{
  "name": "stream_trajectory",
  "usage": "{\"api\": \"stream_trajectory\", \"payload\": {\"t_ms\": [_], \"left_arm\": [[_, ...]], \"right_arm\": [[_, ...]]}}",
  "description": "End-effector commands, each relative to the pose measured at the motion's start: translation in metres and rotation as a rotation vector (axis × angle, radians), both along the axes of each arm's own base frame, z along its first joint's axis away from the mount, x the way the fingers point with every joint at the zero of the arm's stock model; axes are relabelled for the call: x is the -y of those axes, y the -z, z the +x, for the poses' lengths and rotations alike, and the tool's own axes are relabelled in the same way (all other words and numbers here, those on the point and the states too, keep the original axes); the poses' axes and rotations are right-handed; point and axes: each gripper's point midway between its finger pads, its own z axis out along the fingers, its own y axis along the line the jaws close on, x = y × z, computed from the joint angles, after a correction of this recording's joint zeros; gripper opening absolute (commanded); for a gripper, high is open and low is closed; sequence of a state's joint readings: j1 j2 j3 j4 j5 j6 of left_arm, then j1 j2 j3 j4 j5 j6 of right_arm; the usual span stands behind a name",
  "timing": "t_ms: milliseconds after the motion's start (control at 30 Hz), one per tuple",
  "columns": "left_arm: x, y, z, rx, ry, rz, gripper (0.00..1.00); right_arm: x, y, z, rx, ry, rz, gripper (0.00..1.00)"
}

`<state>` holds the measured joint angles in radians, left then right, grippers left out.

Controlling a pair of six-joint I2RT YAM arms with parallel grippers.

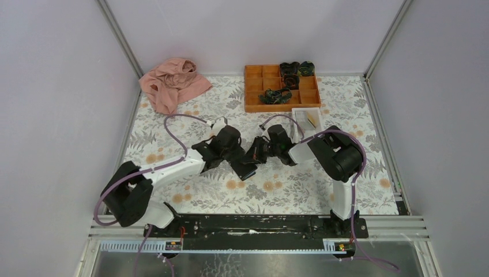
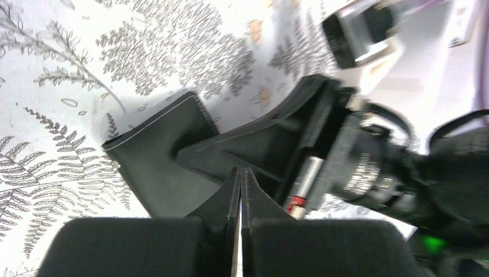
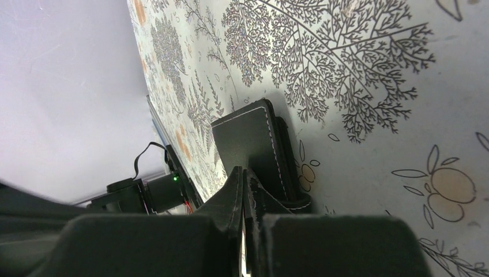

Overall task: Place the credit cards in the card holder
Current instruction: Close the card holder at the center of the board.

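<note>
Desk [image 1: 346, 173]: floral-patterned surface carrying all the items; both arm bases stand at its near edge.
Left arm [image 1: 173, 167]: reaches inward to the middle of the desk.
Right arm [image 1: 340, 156]: bends inward to the same spot, facing the left arm.
Pink cloth [image 1: 173, 86]: crumpled at the far left corner.
Orange tray [image 1: 247, 86]: at the far edge, with dark objects [image 1: 277, 95] in its right-hand compartments.
Left gripper [image 2: 240, 179]: jaws pressed together, with the tips over the card holder. Cannot tell whether a flap is pinched between them.
Right gripper [image 3: 244, 179]: jaws clamped on the card holder's stitched edge.
Card holder [image 1: 247, 169]: black, at mid-desk between the two grippers.
White tray [image 1: 299, 114]: just in front of the orange tray.
Credit card [image 1: 313, 119]: one tan card lying in the white tray, well apart from the card holder.
</note>
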<state>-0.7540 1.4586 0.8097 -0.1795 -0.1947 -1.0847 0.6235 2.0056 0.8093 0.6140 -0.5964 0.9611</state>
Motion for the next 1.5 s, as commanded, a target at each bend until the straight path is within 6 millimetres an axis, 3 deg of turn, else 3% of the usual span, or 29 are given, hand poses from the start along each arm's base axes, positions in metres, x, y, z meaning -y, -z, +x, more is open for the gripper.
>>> {"api": "stream_trajectory", "payload": {"t_ms": [0,100,433,533,800,967,1267,1467], "left_arm": [[-0.003,-0.040,0.015,0.099,-0.040,-0.008,0.00],[-0.004,-0.031,0.013,0.081,-0.037,0.004,0.00],[0.009,0.046,-0.013,-0.081,0.040,0.084,0.00],[0.009,0.055,-0.018,-0.108,0.041,0.116,0.00],[0.003,0.009,0.003,0.007,-0.007,0.131,0.00],[-0.008,-0.020,0.007,0.072,-0.066,0.104,0.08],[-0.036,-0.038,-0.003,0.118,-0.154,0.091,0.22],[-0.048,-0.036,-0.012,0.111,-0.183,0.089,0.25]], "right_arm": [[0.107,0.128,-0.056,-0.210,0.074,-0.553,0.00],[0.106,0.128,-0.056,-0.210,0.071,-0.549,0.00],[0.107,0.128,-0.057,-0.207,0.064,-0.543,0.00],[0.107,0.127,-0.056,-0.204,0.061,-0.542,0.00],[0.102,0.119,-0.049,-0.182,0.041,-0.529,0.00],[0.093,0.103,-0.038,-0.126,0.000,-0.496,0.01],[0.060,0.048,-0.011,0.005,-0.112,-0.382,0.37],[0.044,0.011,0.002,0.077,-0.157,-0.332,0.45]]}}
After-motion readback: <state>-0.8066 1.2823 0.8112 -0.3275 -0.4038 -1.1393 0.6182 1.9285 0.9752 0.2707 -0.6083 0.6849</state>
